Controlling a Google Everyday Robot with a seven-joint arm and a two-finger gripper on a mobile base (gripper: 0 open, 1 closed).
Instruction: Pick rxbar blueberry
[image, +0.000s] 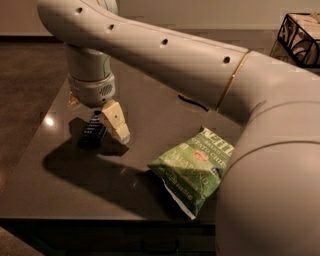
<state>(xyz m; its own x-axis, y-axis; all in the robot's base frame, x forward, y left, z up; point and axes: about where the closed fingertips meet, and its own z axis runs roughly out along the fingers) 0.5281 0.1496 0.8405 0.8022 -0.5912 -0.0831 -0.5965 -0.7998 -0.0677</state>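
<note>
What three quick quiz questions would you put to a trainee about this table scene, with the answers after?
1. What colour is the chip bag?
2. True or false: the gripper holds the chip bag above the table.
3. The gripper hangs closest to: A) rxbar blueberry, B) chip bag, C) the table's near edge.
Key: 1 green; 2 false, the bag lies on the table; 3 A, the gripper is just above the bar, near the table's left end.

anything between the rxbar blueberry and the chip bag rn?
Camera view: one finger of the open gripper, poised over the rxbar blueberry, stands beside it; then bare tabletop up to the jalapeno chip bag.
</note>
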